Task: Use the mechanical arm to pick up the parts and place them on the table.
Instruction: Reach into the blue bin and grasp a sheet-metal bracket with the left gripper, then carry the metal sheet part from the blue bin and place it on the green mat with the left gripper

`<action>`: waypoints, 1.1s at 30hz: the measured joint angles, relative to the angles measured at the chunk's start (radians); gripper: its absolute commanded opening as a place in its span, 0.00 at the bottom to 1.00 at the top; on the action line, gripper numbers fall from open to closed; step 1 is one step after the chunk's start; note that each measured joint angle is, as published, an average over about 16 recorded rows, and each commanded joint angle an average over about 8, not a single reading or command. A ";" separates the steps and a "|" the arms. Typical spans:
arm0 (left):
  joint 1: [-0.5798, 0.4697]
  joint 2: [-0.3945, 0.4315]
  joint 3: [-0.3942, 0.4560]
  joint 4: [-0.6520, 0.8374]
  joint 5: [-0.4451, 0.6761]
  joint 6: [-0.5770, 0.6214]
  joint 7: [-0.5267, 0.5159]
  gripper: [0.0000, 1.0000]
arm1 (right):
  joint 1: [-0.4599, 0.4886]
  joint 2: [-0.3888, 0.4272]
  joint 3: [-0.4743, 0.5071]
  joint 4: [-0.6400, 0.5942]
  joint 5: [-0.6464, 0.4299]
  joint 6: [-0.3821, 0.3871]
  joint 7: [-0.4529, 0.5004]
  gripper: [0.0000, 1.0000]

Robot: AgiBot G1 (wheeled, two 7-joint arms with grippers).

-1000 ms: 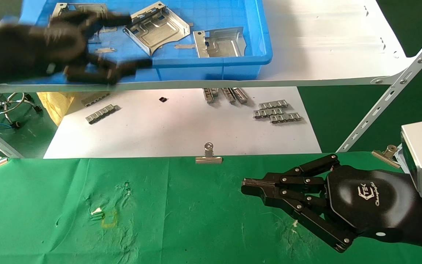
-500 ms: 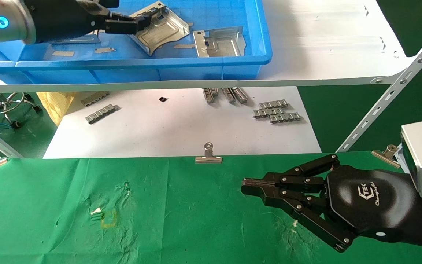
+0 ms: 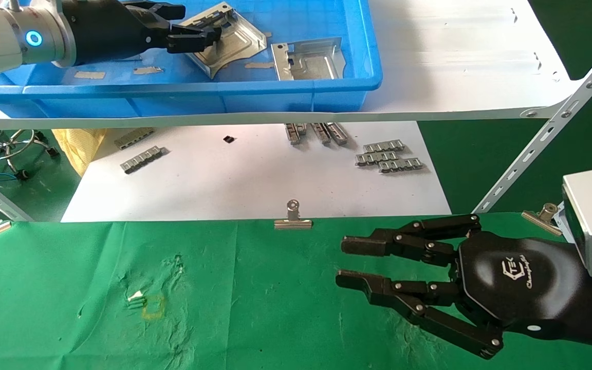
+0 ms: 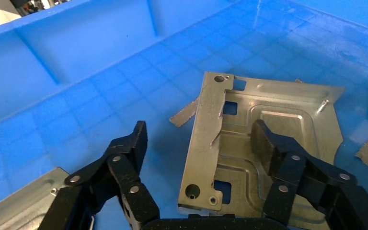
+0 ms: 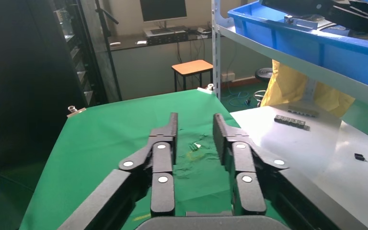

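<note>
At the head view's upper left, the left gripper [image 3: 193, 33] hovers with fingers [image 4: 129, 143] spread, empty, astride a sheet-metal pan [image 4: 263, 143] in the blue tray [image 3: 296, 95], and should lower squarely before closing; the right gripper [image 3: 347, 264] idles, slightly parted, above the green desk [image 3: 224, 308].

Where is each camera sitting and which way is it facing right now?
Head view: high on the robot, looking down over the blue tray and green table; both hands show.
Left wrist view: behind the left hand, open astride a part in the tray.
Right wrist view: behind the open right hand, facing along the table.
Shared: the tray.
</note>
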 measured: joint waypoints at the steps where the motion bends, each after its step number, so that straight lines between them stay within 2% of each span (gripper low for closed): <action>1: 0.000 0.001 -0.001 0.003 -0.001 -0.002 0.004 0.00 | 0.000 0.000 0.000 0.000 0.000 0.000 0.000 1.00; 13: 0.005 0.009 -0.019 0.025 -0.027 -0.020 0.044 0.00 | 0.000 0.000 0.000 0.000 0.000 0.000 0.000 1.00; 20: 0.002 -0.003 -0.034 0.021 -0.048 0.014 0.069 0.00 | 0.000 0.000 0.000 0.000 0.000 0.000 0.000 1.00; 27: -0.008 -0.043 -0.054 0.004 -0.079 0.122 0.101 0.00 | 0.000 0.000 0.000 0.000 0.000 0.000 0.000 1.00; 33: -0.016 -0.099 -0.075 -0.017 -0.113 0.292 0.133 0.00 | 0.000 0.000 0.000 0.000 0.000 0.000 0.000 1.00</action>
